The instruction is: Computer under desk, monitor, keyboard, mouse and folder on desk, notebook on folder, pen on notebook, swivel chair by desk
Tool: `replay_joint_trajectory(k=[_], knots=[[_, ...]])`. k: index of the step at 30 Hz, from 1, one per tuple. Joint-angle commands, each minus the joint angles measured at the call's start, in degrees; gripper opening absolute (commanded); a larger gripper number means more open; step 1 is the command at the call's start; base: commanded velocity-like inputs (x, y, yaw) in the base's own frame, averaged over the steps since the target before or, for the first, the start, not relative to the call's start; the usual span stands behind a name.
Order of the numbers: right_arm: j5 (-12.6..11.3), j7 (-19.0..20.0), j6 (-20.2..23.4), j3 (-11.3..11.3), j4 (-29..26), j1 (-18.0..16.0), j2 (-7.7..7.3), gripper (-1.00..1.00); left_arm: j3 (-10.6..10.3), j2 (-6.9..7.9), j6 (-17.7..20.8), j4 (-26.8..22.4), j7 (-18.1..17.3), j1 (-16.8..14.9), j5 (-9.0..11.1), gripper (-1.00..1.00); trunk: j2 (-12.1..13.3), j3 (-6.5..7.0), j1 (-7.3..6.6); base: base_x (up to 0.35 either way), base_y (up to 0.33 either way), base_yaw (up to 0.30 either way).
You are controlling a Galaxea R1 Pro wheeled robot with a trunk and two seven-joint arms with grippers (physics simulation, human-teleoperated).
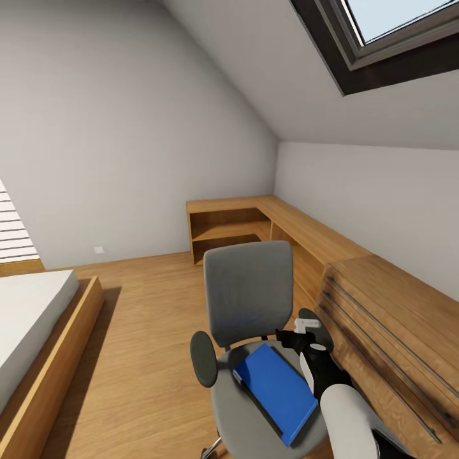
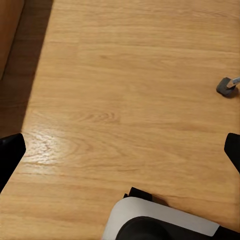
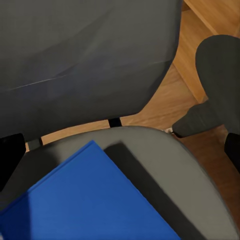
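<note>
I am reading the folder step as not yet done: the folder [image 1: 276, 390] is lying flat on the seat of the swivel chair [image 1: 248, 299], untouched, one corner hanging toward the seat's front edge. I am holding the right gripper [image 1: 305, 331] above the seat, just beside the chair's right armrest and close over the folder's far corner. In the right wrist view I am seeing dark finger tips at both side edges with the folder [image 3: 85, 200] and the chair back [image 3: 85, 55] between them, so I am judging the jaws spread wide with nothing held. The left gripper [image 2: 120, 150] is hanging over bare wood floor [image 2: 125, 75], its tips likewise far apart and empty; a chair caster [image 2: 227, 86] is showing nearby.

Desk, monitor, keyboard, mouse, computer, notebook and pen: I cannot judge any of these from here. I am taking everything from the folder move onward as remaining, chair positioning included.

Count: one swivel chair, one blue folder, one bed [image 1: 29, 312] on my left, one wooden drawer chest [image 1: 395, 325] on my right, one corner shelf unit [image 1: 236, 226], one skylight [image 1: 389, 32].
</note>
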Motion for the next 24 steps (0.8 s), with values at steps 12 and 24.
replay_joint_trajectory(k=[12,24], knots=[[0.5,0.5,0.2,-0.5,-0.2,0.0,0.09,1.00,0.2,-0.01,0.0,-0.1,-0.6,0.0,0.1,1.00,0.0,-0.05,0.00,0.000,0.000,0.000],[0.5,0.4,0.3,-0.5,-0.1,0.0,0.09,1.00,0.0,-0.09,0.0,-0.1,-0.9,0.0,-0.1,1.00,0.0,-0.05,0.00,-0.151,0.000,0.000]])
